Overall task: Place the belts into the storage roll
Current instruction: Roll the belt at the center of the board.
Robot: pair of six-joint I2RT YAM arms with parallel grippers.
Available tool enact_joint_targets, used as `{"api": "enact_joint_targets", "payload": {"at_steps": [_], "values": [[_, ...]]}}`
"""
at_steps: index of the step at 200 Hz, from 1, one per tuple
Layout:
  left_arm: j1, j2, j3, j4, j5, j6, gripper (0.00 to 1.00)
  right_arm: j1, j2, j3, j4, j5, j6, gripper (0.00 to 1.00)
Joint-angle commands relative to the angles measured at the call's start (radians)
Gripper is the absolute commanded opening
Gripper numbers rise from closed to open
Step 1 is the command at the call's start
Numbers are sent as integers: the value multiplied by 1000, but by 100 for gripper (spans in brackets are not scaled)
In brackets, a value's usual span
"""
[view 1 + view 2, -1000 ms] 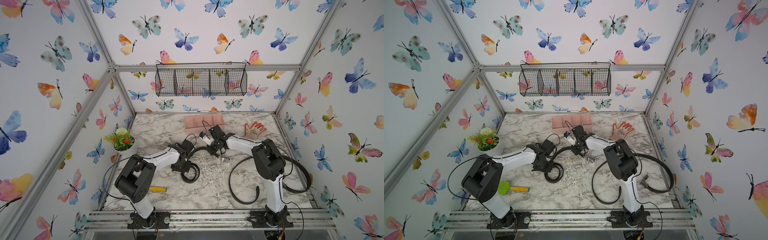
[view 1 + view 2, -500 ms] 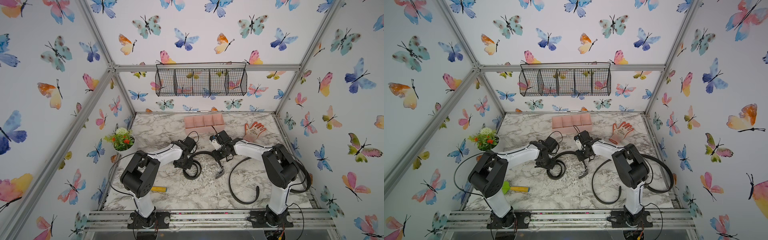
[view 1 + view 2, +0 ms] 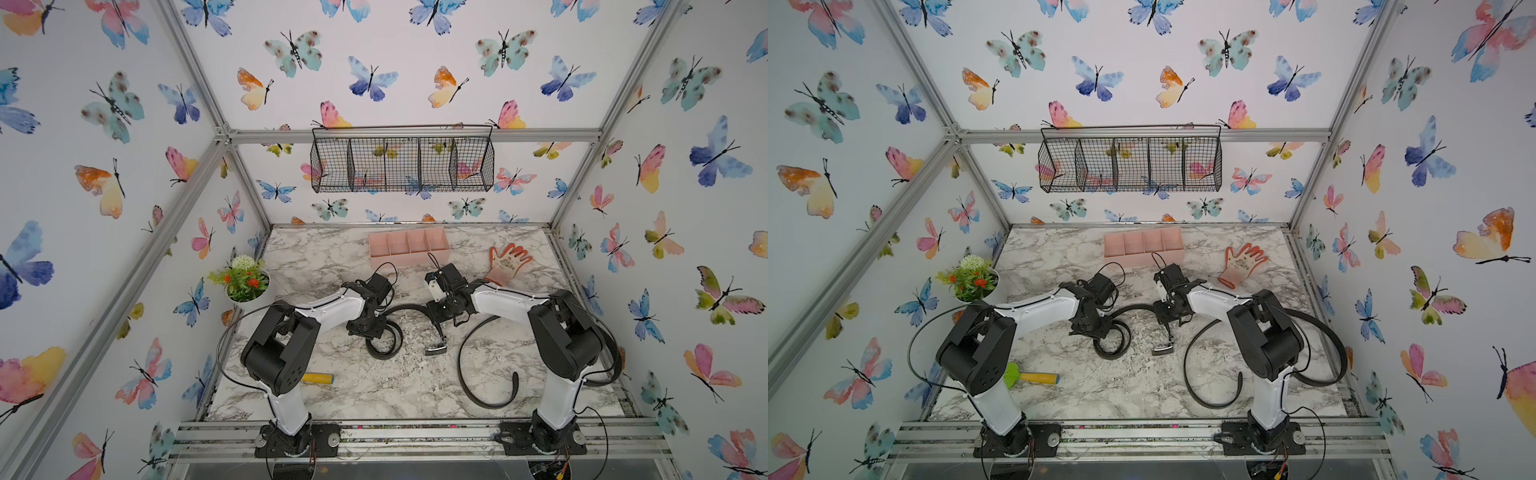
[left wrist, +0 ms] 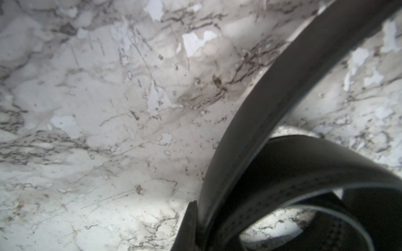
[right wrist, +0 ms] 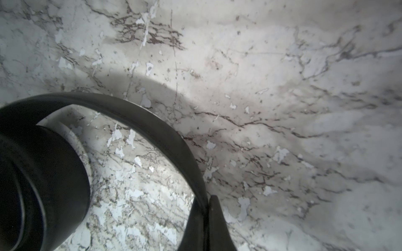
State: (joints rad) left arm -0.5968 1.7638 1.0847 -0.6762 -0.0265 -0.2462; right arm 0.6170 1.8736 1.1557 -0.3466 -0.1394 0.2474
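Steady now, left gripper [image 3: 371,331] and right gripper [image 5: 205,204] both clamp the buckled belt [image 3: 409,307] on the counter [image 3: 332,257], short of the empty storage roll [image 3: 409,249], and that springy coil [image 4: 304,165] could unwind or slip out on the lift.
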Motion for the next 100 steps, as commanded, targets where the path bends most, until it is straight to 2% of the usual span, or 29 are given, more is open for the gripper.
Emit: {"api": "enact_joint_targets", "payload": {"at_steps": [1,100], "values": [[4,46,-34,10,7,2,15,-32,-8,-31,-58,24,49,3],[5,47,-34,8,7,-1,18,-84,-36,-69,-60,37,78,3]]}}
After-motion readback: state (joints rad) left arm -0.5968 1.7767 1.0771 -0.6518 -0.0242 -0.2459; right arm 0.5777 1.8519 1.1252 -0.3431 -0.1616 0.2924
